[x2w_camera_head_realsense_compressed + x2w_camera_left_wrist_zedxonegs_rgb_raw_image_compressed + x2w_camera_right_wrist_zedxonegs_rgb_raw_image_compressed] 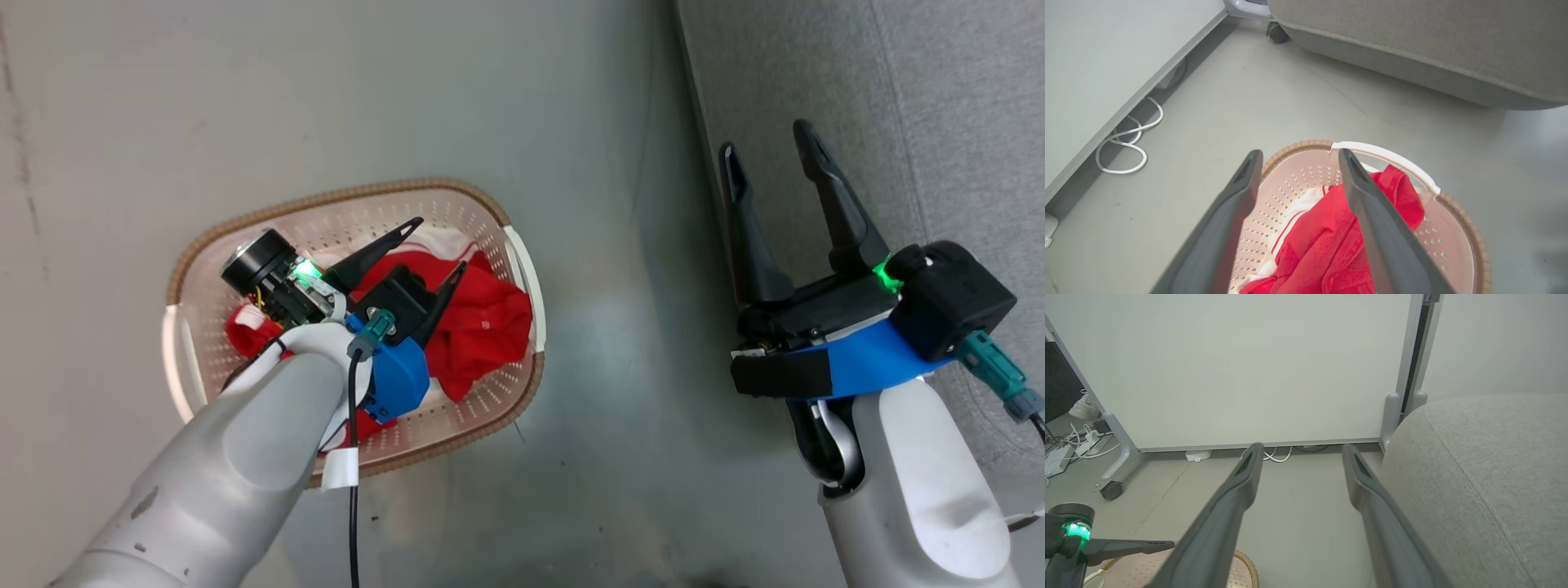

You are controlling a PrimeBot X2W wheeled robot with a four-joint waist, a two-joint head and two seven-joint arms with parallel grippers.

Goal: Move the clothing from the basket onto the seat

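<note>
The left gripper hangs over the basket, its two dark fingers spread wide above the red clothing — nothing caught between them. The clothing lies heaped inside the basket, white trim showing. The basket stands on the grey floor near the seat. The right gripper — jaws equally wide, empty — is poised over the seat's edge, well apart from the basket.

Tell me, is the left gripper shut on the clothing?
No, the left gripper is open, its fingers spread wide, with the clothing lying loose in the basket.
</note>
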